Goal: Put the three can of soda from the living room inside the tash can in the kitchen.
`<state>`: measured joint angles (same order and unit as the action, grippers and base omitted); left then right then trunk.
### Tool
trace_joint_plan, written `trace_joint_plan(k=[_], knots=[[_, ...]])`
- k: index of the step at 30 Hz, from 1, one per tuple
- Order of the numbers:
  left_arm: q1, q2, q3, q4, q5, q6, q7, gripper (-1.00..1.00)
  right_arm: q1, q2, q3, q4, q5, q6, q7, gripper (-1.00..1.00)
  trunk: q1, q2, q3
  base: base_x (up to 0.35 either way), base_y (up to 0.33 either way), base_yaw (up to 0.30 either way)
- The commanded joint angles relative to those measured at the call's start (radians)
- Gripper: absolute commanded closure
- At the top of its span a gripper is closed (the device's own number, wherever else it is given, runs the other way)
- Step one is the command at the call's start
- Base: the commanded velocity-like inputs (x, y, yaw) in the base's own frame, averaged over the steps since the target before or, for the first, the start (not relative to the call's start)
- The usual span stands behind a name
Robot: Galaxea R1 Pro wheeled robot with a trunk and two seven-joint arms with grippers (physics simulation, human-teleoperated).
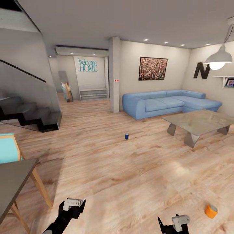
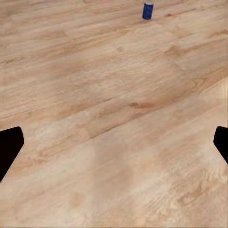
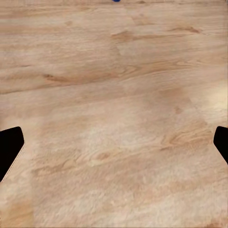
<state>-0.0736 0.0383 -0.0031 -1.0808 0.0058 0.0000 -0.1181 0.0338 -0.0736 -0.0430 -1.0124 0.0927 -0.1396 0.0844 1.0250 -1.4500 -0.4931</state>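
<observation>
Left gripper (image 1: pixel 74 204) low over bare wood floor (image 1: pixel 107 169), fingers spread, holding nothing. Ahead, well apart, upright blue soda can (image 1: pixel 126 136) on open floor, near the coffee table (image 1: pixel 198 122). Right gripper (image 1: pixel 175 222) likewise spread, empty; orange soda can (image 1: pixel 211 211) upright just beside it. Unlikely to roll if nudged. On far wall: "Welcome HOME" (image 1: pixel 87 65), black letter N (image 1: pixel 202 70).

Both grippers are cut off by the head view's lower edge, the left gripper (image 1: pixel 74 208) less so than the right gripper (image 1: pixel 172 224). In the right wrist view a blue can (image 3: pixel 116 1) shows as a sliver at the frame's edge. The pendant lamp (image 1: pixel 218 58) and grey surface (image 1: pixel 13 182) run out of frame.
</observation>
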Motion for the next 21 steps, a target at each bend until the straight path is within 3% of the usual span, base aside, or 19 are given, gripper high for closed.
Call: trace_joint_plan(k=[1,21], knots=[[0.0,0.0,0.0,0.0,0.0,0.0,0.0,-1.0,0.0,0.0,0.0,0.0,0.0,0.0,0.0,-1.0,0.0,0.0,0.0,0.231,0.0,0.243],[0.0,-0.001,0.0,-0.001,0.0,0.0,-0.001,-1.0,0.0,-0.001,-0.001,0.0,0.003,0.0,0.0,-1.0,0.0,0.0,0.0,0.241,0.0,0.243]])
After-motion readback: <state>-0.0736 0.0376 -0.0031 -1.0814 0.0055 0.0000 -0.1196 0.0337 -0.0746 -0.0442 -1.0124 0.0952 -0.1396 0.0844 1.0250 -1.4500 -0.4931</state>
